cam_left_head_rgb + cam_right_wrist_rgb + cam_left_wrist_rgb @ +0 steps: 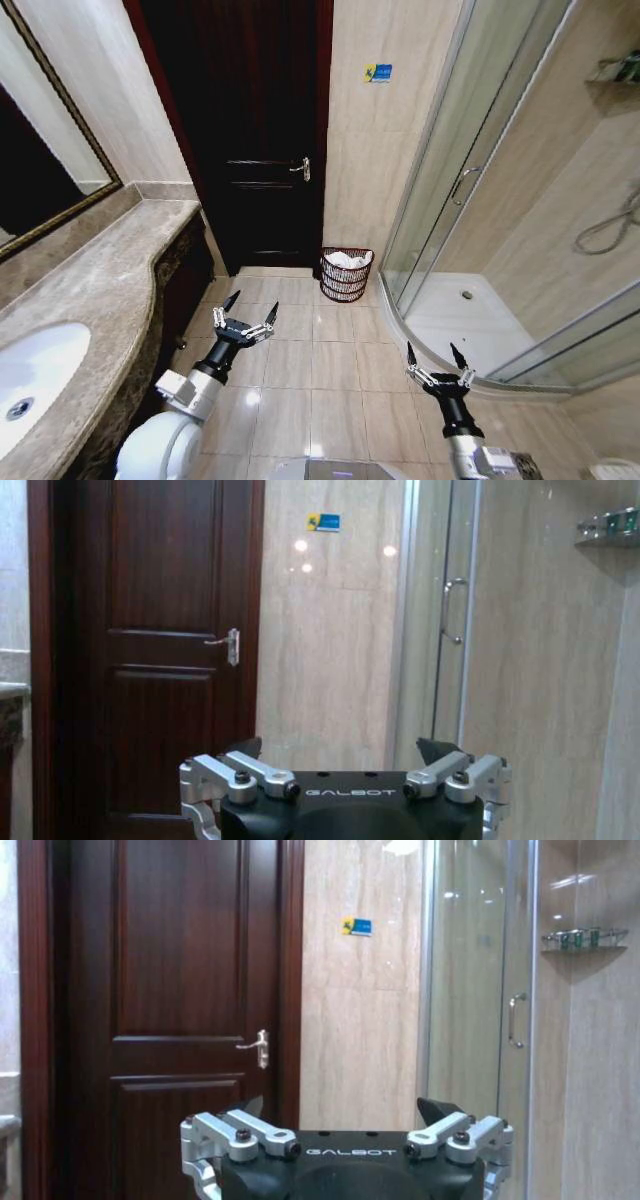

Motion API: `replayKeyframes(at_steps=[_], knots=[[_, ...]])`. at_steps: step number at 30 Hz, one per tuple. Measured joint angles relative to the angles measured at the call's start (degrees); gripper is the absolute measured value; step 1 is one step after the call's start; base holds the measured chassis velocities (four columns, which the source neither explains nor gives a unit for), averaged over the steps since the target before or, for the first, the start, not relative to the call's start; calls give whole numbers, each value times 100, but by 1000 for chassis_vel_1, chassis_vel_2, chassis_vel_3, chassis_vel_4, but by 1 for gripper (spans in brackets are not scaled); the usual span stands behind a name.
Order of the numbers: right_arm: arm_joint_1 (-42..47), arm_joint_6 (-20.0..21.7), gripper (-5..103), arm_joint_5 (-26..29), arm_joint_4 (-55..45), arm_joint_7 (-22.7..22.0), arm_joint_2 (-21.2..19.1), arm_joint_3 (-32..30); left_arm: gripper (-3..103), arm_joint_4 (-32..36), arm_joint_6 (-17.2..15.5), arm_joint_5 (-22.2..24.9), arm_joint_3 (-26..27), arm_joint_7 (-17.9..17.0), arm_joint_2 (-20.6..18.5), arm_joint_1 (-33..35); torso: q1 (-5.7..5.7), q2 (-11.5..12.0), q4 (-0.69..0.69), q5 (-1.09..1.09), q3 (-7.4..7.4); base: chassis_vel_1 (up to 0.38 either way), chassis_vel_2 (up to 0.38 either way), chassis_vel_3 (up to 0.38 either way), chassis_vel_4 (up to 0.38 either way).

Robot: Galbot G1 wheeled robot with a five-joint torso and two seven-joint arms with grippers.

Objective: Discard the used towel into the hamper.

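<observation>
While both arms hang low over the tiled floor [330, 370], the left pincer [250, 312] and right pincer [433, 357] stand spread wide, gripping nothing. Well ahead, the hamper [346, 276] sits on the floor against the wall, between the dark door [250, 130] and the shower enclosure [470, 200], with a white towel [347, 260] lying inside.

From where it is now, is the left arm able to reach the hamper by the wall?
Probably not yet. The hamper stands by the wall between the door and the shower glass, well beyond the open left hand. Only bare floor tiles lie between, so nothing blocks the way; the robot seems to need to come closer.
</observation>
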State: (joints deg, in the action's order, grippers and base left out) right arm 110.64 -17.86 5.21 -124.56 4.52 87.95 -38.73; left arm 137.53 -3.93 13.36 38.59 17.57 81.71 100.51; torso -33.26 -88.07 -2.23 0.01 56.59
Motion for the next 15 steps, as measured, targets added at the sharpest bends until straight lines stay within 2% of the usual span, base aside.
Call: replayKeyframes(at_steps=[8, 15], knots=[[0, 0, 100, 0, 0, 0, 1, 2, 100, 0, 0, 0, 1, 0, -1, 0, 2, 0, 0, -1, -1, 108, 82, -94, -92], [0, 0, 100, 0, 0, 0, 0, 0, 100, 0, 0, 0, -1, 0, -1, 0, 1, 0, 0, 0, -1, -16, -4, 9, 3]])
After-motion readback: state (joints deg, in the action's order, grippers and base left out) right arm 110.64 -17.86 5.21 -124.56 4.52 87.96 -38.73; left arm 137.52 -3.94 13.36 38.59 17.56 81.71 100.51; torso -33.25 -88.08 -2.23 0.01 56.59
